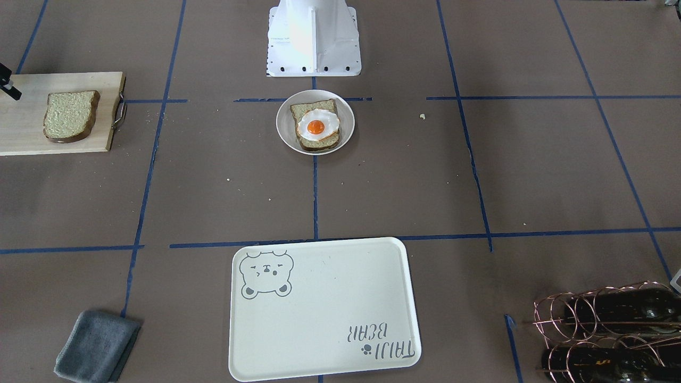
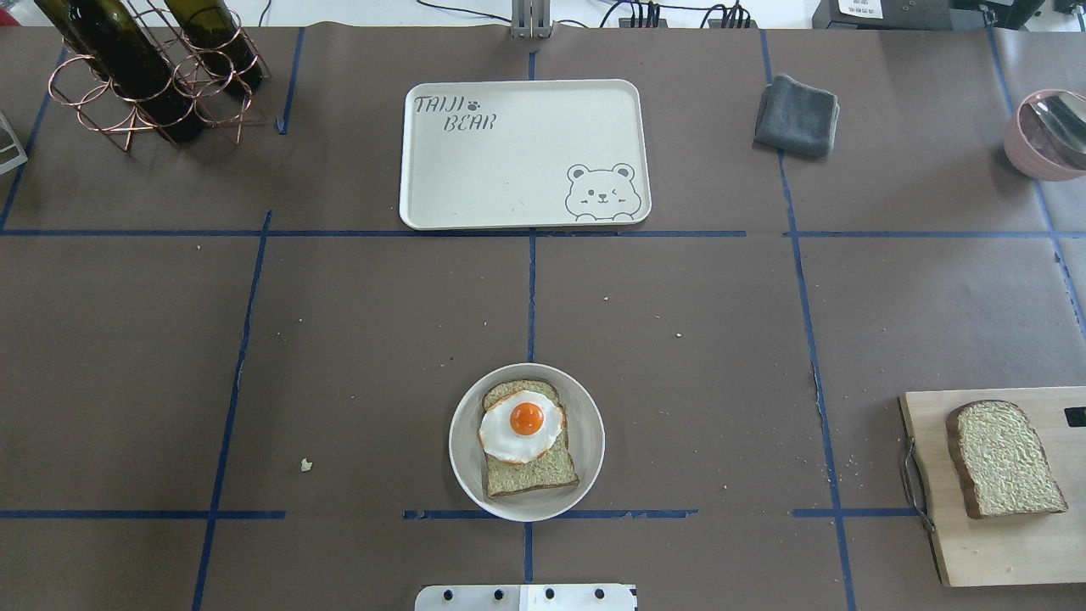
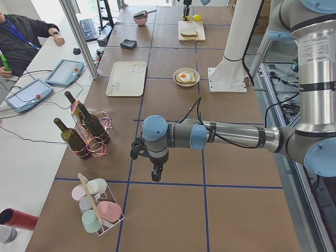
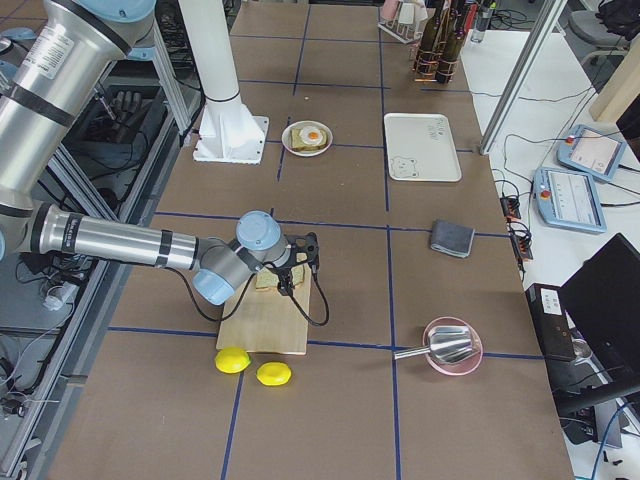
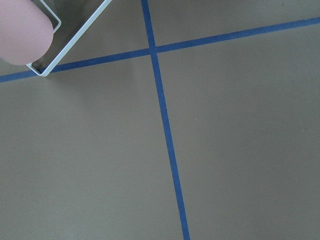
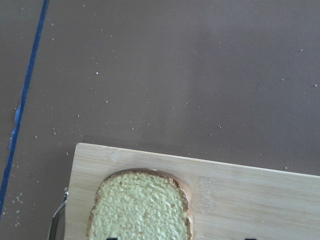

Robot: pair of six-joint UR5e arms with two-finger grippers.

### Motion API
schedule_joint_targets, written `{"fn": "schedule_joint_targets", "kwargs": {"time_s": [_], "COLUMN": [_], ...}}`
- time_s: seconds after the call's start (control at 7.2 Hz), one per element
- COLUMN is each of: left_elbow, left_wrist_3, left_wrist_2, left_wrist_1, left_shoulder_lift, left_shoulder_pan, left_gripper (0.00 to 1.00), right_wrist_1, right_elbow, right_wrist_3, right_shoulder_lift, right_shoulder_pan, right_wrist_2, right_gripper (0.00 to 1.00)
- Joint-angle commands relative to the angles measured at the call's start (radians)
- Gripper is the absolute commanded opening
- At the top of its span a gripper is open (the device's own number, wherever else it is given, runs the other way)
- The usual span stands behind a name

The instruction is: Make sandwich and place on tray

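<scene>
The brown desk (image 2: 382,339), gridded with blue tape (image 2: 532,288), carries a cream tray (image 2: 509,161), a white bowl (image 2: 465,450), a wooden cutting board (image 2: 1001,552), a folded grey cloth (image 2: 796,115), a copper bottle rack (image 2: 119,127) and a pink bowl (image 2: 1027,157).

Only the left side view shows the left gripper (image 3: 156,174); jaw state open. The right gripper (image 4: 290,274), likewise open, covers most of the board slice (image 6: 140,205) in the right side view, and the wrist view's lower edge cuts that slice. The cutting board (image 1: 32,127) runs off frame. The egg (image 2: 521,424) hides part of the lower slice (image 2: 534,471).
</scene>
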Motion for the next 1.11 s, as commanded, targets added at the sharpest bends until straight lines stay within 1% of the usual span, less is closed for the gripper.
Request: {"fn": "schedule_joint_targets", "kwargs": {"time_s": [0.0, 0.14, 0.28, 0.42, 0.56, 0.69, 0.83, 0.97], "left_elbow": [0.000, 0.000, -0.003, -0.003, -0.003, -0.003, -0.003, -0.003], "left_wrist_3": [0.000, 0.000, 0.000, 0.000, 0.000, 0.000, 0.000, 0.000], "left_wrist_2": [0.000, 0.000, 0.000, -0.002, -0.002, -0.002, -0.002, -0.002], "left_wrist_1": [0.000, 0.000, 0.000, 0.000, 0.000, 0.000, 0.000, 0.000], "left_shoulder_lift": [0.000, 0.000, 0.000, 0.001, 0.003, 0.002, 0.002, 0.002], "left_shoulder_pan": [0.000, 0.000, 0.000, 0.000, 0.000, 0.000, 0.000, 0.000], "left_gripper": [1.00, 1.00, 1.00, 1.00, 1.00, 1.00, 1.00, 1.00], "right_wrist_1": [0.009, 0.035, 0.120, 0.163, 0.164, 0.164, 0.164, 0.164], "right_elbow": [-0.007, -0.031, -0.089, -0.105, -0.116, -0.129, -0.136, -0.137], "right_wrist_3": [0.022, 0.034, 0.075, 0.121, 0.126, 0.128, 0.143, 0.146], "right_shoulder_lift": [-0.002, 0.001, 0.016, 0.031, 0.038, 0.051, 0.058, 0.059], "right_shoulder_pan": [-0.071, -0.089, -0.106, -0.118, -0.141, -0.154, -0.169, -0.190], "right_wrist_2": [-0.046, -0.058, -0.063, -0.067, -0.090, -0.102, -0.104, -0.128], "right_gripper": [0.80, 0.75, 0.74, 0.72, 0.66, 0.66, 0.62, 0.61]}}
